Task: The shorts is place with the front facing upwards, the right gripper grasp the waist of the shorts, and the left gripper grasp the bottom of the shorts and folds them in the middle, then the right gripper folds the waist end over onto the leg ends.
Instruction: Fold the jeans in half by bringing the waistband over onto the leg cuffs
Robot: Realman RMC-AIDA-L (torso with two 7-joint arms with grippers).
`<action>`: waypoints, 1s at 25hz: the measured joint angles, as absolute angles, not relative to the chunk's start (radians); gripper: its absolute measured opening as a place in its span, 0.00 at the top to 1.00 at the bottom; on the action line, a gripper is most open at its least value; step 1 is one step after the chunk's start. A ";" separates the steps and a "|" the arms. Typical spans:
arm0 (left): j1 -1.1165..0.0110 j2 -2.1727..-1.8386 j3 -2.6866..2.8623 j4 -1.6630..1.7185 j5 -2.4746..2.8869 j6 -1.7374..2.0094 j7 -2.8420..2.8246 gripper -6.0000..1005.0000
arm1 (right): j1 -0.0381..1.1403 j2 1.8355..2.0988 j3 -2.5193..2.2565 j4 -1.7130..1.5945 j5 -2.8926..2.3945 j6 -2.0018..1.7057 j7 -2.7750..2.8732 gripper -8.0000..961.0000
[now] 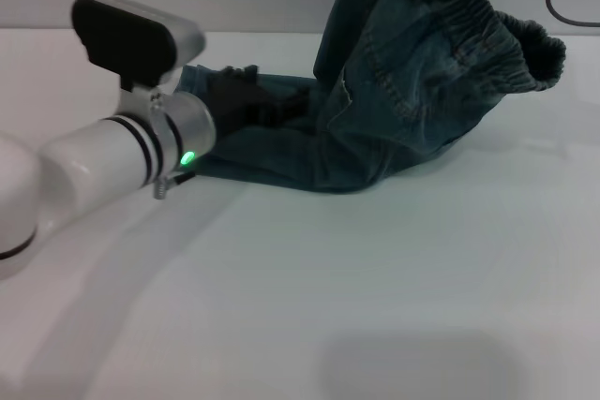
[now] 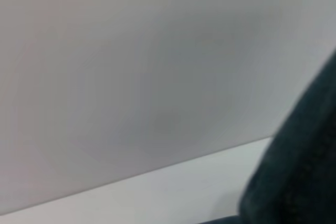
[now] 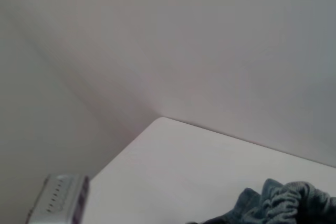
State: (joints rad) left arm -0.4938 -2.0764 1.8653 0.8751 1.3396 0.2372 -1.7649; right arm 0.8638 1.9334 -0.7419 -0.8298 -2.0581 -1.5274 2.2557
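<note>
At 9 o'clock my left gripper (image 1: pixel 246 100) is above the bottom of the shorts (image 1: pixel 234 152); I cannot tell if it is closed on the hem. If it is not, the leg end may slip. The shorts (image 1: pixel 394 91) lie across the table (image 1: pixel 375 306), blue-green denim. The waist (image 1: pixel 511 49) hangs lifted at 1 o'clock; the right gripper is mostly hidden in the denim, closed on the waist.

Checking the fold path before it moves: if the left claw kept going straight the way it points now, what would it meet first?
The left claw points across the table toward the raised waist end, still above the shorts. Straight on, it would likely meet the lifted denim fold first; depth is unclear.
</note>
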 joint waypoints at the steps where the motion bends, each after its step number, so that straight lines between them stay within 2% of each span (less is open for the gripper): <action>1: -0.498 -2.076 1.879 0.875 1.328 0.232 -1.765 0.19 | 0.864 1.934 -0.742 -0.830 -2.056 -1.529 2.256 0.92; 17: -0.546 -2.078 2.082 0.861 1.240 0.163 -1.766 0.19 | 0.858 1.943 -0.733 -0.836 -2.025 -1.569 2.255 0.92; 23: -0.534 -2.078 2.102 0.867 1.217 0.190 -1.766 0.35 | 0.856 1.943 -0.733 -0.832 -2.025 -1.562 2.255 0.92; 25: -0.533 -2.078 2.104 0.867 1.203 0.224 -1.766 0.44 | 0.857 1.943 -0.733 -0.830 -2.025 -1.560 2.255 0.92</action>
